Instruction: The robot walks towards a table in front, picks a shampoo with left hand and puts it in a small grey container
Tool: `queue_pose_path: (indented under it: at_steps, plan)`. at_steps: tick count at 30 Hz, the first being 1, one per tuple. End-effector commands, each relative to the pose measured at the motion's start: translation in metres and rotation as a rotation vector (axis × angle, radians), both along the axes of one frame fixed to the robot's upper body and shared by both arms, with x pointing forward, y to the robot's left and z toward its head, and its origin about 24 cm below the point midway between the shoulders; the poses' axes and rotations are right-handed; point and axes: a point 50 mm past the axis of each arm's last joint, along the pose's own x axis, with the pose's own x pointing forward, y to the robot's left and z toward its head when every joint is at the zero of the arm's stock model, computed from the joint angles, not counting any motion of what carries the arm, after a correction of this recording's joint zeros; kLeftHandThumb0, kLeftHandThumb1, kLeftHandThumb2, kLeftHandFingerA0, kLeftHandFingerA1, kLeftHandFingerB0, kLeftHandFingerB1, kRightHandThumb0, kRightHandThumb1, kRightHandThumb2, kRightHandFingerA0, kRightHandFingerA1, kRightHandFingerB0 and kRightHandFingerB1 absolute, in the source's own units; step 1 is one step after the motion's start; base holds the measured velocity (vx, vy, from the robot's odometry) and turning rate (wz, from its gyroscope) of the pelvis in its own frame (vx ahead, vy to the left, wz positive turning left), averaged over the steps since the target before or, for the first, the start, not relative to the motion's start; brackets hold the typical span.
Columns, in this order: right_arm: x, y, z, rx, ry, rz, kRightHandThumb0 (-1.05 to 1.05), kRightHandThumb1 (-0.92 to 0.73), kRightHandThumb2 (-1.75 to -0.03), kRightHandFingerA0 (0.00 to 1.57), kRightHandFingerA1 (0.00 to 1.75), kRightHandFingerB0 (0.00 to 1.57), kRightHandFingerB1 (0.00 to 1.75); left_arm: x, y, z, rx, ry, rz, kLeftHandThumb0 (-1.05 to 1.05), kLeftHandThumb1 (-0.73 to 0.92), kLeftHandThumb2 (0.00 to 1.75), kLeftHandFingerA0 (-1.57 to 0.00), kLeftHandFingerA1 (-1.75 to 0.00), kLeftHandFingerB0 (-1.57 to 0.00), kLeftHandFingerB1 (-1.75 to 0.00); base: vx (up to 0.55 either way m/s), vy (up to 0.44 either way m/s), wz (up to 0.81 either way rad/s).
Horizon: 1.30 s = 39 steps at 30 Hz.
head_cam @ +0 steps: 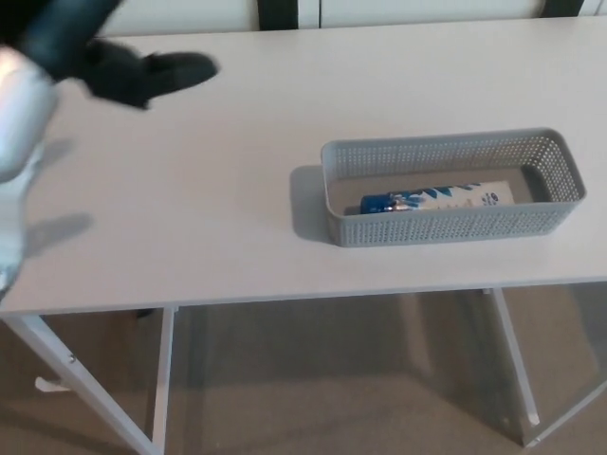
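- Grey perforated container [429, 228] sits toward the right front of your white table [209, 199].
- Blue-and-white shampoo [436, 199] lies on its side inside it.
- Your left hand [119, 64] hovers at the far left, well apart from the container. It is blurred, with fingers spread, and holds nothing.

The left hand [109, 59] is matte black with thick, rounded forms, its outline smeared by blur. The left arm [17, 123] joined to it shows as a smooth, pale silver-grey shell with a soft sheen, also blurred, so seams, screws or markings cannot be made out.
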Motion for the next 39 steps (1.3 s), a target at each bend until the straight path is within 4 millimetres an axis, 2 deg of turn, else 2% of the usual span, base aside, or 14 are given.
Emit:
queue_pose_path:
  at_steps: [1, 3, 4, 10, 19, 21, 22, 27, 30, 31, 34, 35, 37, 39]
  plan:
    - [-0.045, -0.027, 0.000, -0.062, 0.111, -0.085, -0.32, -0.65, -0.59, 0.71, 0.48, 0.56, 0.41, -0.189, 0.041, -0.029, -0.265, 0.261, -0.424, -0.56, 0.41, 0.79, -0.44, -0.53, -0.32, -0.45, 0.00, 0.000, 0.00]
    - [-0.048, -0.025, -0.002, -0.059, 0.115, -0.090, -0.33, -0.66, -0.59, 0.72, 0.49, 0.56, 0.42, -0.205, 0.044, -0.048, -0.307, 0.367, -0.426, -0.53, 0.38, 0.76, -0.41, -0.51, -0.35, -0.46, 0.00, 0.000, 0.00]
    - [-0.052, -0.025, -0.003, -0.060, 0.130, -0.093, -0.34, -0.66, -0.59, 0.73, 0.50, 0.56, 0.42, -0.222, 0.050, -0.071, -0.364, 0.502, -0.412, -0.48, 0.48, 0.55, -0.48, -0.37, -0.47, -0.35, 0.00, 0.000, 0.00]
    - [-0.060, -0.029, -0.002, -0.062, 0.138, -0.117, -0.32, -0.65, -0.59, 0.73, 0.50, 0.55, 0.42, -0.272, 0.067, -0.136, -0.420, 0.886, -0.309, -0.56, 0.53, 0.57, -0.60, -0.42, -0.51, -0.37, 0.00, 0.000, 0.00]
    - [-0.076, -0.026, -0.006, -0.045, 0.169, -0.150, -0.33, -0.66, -0.59, 0.76, 0.49, 0.56, 0.41, -0.336, 0.083, -0.225, 0.165, 1.130, 0.041, -0.56, 0.57, 0.62, -0.71, -0.49, -0.50, -0.39, 0.00, 0.000, 0.00]
    - [-0.083, -0.026, -0.006, -0.052, 0.185, -0.134, -0.34, -0.67, -0.59, 0.77, 0.49, 0.56, 0.41, -0.344, 0.096, -0.244, 0.262, 1.197, 0.105, -0.57, 0.54, 0.83, -0.64, -0.57, -0.48, -0.50, 0.00, 0.000, 0.00]
    - [-0.084, -0.026, -0.006, -0.059, 0.194, -0.130, -0.33, -0.65, -0.58, 0.74, 0.47, 0.56, 0.41, -0.345, 0.108, -0.261, 0.327, 1.240, 0.177, -0.49, 0.63, 0.59, -0.75, -0.46, -0.61, -0.40, 0.00, 0.000, 0.00]
    - [-0.077, -0.025, -0.007, -0.052, 0.181, -0.136, -0.34, -0.65, -0.59, 0.76, 0.49, 0.56, 0.41, -0.336, 0.125, -0.280, 0.388, 1.328, 0.259, -0.42, 0.62, 0.60, -0.79, -0.52, -0.59, -0.40, 0.00, 0.000, 0.00]
    - [-0.066, -0.022, -0.006, -0.049, 0.150, -0.125, -0.34, -0.66, -0.59, 0.74, 0.49, 0.55, 0.41, -0.303, 0.143, -0.299, 0.375, 1.438, 0.301, -0.40, 0.65, 0.59, -0.66, -0.45, -0.44, -0.36, 0.00, 0.000, 0.00]
    - [-0.064, -0.022, -0.006, -0.046, 0.149, -0.128, -0.34, -0.66, -0.59, 0.74, 0.49, 0.55, 0.41, -0.292, 0.146, -0.304, 0.363, 1.429, 0.335, -0.47, 0.54, 0.81, -0.62, -0.59, -0.34, -0.47, 0.00, 0.000, 0.00]
    - [-0.060, -0.021, -0.007, -0.059, 0.151, -0.101, -0.33, -0.69, -0.60, 0.75, 0.48, 0.55, 0.41, -0.269, 0.152, -0.316, 0.317, 1.397, 0.423, -0.48, 0.56, 0.83, -0.52, -0.56, -0.26, -0.46, 0.00, 0.000, 0.00]
    - [-0.066, -0.022, -0.006, -0.062, 0.163, -0.091, -0.33, -0.68, -0.60, 0.73, 0.48, 0.55, 0.41, -0.267, 0.154, -0.330, 0.306, 1.380, 0.514, -0.43, 0.73, 0.61, -0.54, -0.42, -0.32, -0.34, 0.00, 0.000, 0.00]
    - [-0.068, -0.023, -0.006, -0.065, 0.170, -0.087, -0.33, -0.67, -0.59, 0.74, 0.49, 0.56, 0.41, -0.268, 0.157, -0.345, 0.203, 1.372, 0.645, -0.42, 0.70, 0.60, -0.56, -0.45, -0.35, -0.35, 0.00, 0.000, 0.00]
    - [-0.070, -0.023, -0.006, -0.060, 0.169, -0.075, -0.33, -0.68, -0.60, 0.74, 0.50, 0.56, 0.42, -0.279, 0.161, -0.354, 0.087, 1.406, 0.817, -0.45, 0.74, 0.62, -0.68, -0.47, -0.65, -0.46, 0.00, 0.000, 0.00]
